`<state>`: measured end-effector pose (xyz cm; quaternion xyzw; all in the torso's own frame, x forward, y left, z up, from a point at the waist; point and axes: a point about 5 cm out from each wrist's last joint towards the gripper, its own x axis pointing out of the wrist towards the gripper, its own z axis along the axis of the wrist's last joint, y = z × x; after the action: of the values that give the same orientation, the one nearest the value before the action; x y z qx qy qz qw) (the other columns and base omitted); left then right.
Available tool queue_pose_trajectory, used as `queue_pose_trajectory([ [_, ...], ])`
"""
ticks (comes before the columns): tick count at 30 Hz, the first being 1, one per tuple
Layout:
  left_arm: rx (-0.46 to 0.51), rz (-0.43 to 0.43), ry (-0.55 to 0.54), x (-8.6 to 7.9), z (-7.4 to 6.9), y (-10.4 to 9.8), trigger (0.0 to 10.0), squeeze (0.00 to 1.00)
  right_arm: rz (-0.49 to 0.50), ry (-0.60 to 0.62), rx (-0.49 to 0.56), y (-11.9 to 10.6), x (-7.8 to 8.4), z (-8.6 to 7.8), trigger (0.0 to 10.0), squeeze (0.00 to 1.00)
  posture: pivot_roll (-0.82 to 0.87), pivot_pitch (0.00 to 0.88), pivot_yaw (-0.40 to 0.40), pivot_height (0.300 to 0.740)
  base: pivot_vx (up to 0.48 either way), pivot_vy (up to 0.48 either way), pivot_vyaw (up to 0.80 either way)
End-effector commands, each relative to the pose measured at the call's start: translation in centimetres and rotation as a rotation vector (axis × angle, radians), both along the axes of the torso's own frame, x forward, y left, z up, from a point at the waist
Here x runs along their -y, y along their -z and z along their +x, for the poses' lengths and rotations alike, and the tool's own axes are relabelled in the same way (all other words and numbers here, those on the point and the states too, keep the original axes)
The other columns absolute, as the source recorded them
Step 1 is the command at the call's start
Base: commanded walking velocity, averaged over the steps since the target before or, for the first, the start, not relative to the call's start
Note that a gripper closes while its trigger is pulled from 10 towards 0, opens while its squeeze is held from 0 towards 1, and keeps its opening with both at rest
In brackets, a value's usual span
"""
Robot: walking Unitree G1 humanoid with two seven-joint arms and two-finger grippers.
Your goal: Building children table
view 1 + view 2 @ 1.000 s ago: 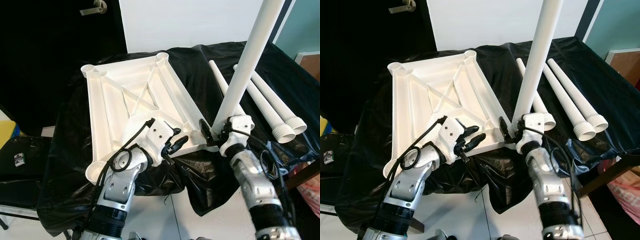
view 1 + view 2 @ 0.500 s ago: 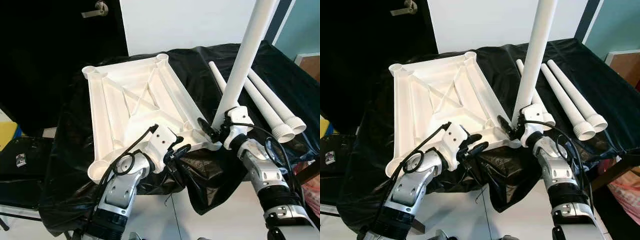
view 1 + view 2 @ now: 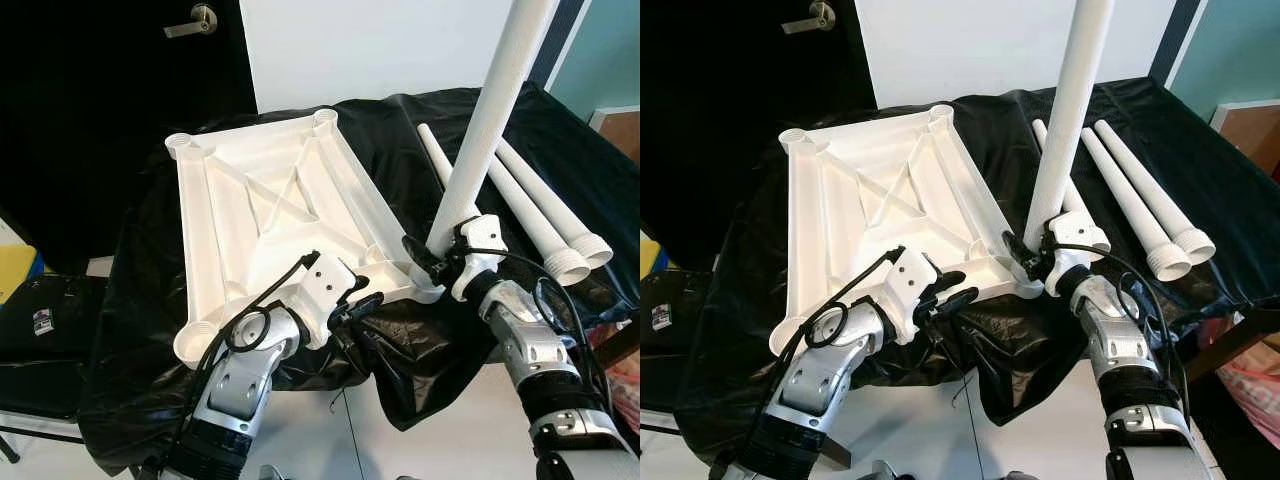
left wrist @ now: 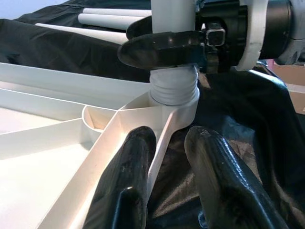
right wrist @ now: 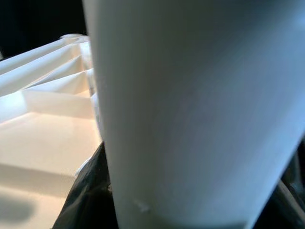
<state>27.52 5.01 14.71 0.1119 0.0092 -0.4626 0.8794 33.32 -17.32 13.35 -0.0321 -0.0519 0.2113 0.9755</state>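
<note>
A black cloth (image 3: 130,330) drapes the work surface, before a white wall (image 3: 380,45) and a dark door (image 3: 100,90) at upper left. Mid-frame, the upturned white tabletop (image 3: 270,215) lies flat. The right gripper (image 3: 432,262) clamps an upright leg (image 3: 485,125) in its near-right corner socket; the left gripper (image 3: 362,304), slightly parted, straddles the tabletop's edge. Spare legs (image 3: 545,215) lie at right.

- Looks like a room in a home, used as an assembly spot.
- Dark door (image 3: 110,110) with a metal lever handle (image 3: 190,22) at back left, white wall (image 3: 370,45) next to it, teal wall (image 3: 610,55) at far right.
- White tiled floor (image 3: 440,430) below.
- Work surface draped in black plastic sheeting (image 3: 400,130).
- White plastic furniture parts lie on it: ribbed table top (image 3: 270,215) upside down, loose tube legs (image 3: 545,225).
- Black padded chair with metal legs at left.
</note>
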Motion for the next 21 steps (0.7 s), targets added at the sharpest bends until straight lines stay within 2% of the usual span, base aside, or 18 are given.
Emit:
queue_pose_trajectory([
  [1, -0.013, 0.019, -0.011, -0.1, -0.1, 0.4, 10.0, 0.00, 0.010, 0.070, -0.101, 2.1, -0.7, -0.5, 10.0, 0.00, -0.05, 0.067, 0.041, 0.740, 0.000, 0.000, 0.00],
  [6, -0.016, 0.018, -0.015, -0.2, -0.3, 0.4, 10.0, 0.00, 0.042, 0.135, -0.114, 2.5, -1.5, -0.8, 10.0, 0.00, -0.05, 0.071, 0.040, 0.740, 0.000, 0.000, 0.00],
  [7, -0.017, 0.018, -0.015, -0.1, -0.3, 0.4, 10.0, 0.00, 0.080, 0.235, -0.144, 2.9, -1.9, -1.0, 10.0, 0.00, -0.05, 0.072, 0.038, 0.740, 0.000, 0.000, 0.00],
  [11, -0.019, 0.018, -0.016, -0.1, -0.4, 0.5, 10.0, 0.00, 0.104, 0.331, -0.173, 3.4, -2.2, -1.2, 10.0, 0.00, -0.05, 0.073, 0.034, 0.740, 0.000, 0.000, 0.00],
  [13, -0.021, 0.017, -0.020, -0.2, -0.4, 0.5, 10.0, 0.00, 0.126, 0.508, -0.194, 3.9, -2.6, -1.9, 10.0, 0.00, -0.05, 0.069, 0.029, 0.740, 0.000, 0.000, 0.00],
  [14, -0.021, 0.017, -0.020, -0.2, -0.4, 0.5, 10.0, 0.00, 0.126, 0.508, -0.194, 3.9, -2.6, -1.9, 10.0, 0.00, -0.05, 0.069, 0.029, 0.740, 0.000, 0.000, 0.00],
  [16, -0.021, 0.017, -0.022, -0.2, -0.4, 0.5, 10.0, 0.00, 0.139, 0.593, -0.216, 4.3, -2.8, -2.2, 10.0, 0.00, -0.05, 0.068, 0.028, 0.740, 0.000, 0.000, 0.00],
  [21, -0.019, 0.017, -0.023, -0.2, -0.3, 0.5, 10.0, 0.00, 0.162, 0.625, -0.217, 4.0, -3.6, -2.4, 10.0, 0.00, -0.05, 0.061, 0.024, 0.740, 0.000, 0.000, 0.00],
])
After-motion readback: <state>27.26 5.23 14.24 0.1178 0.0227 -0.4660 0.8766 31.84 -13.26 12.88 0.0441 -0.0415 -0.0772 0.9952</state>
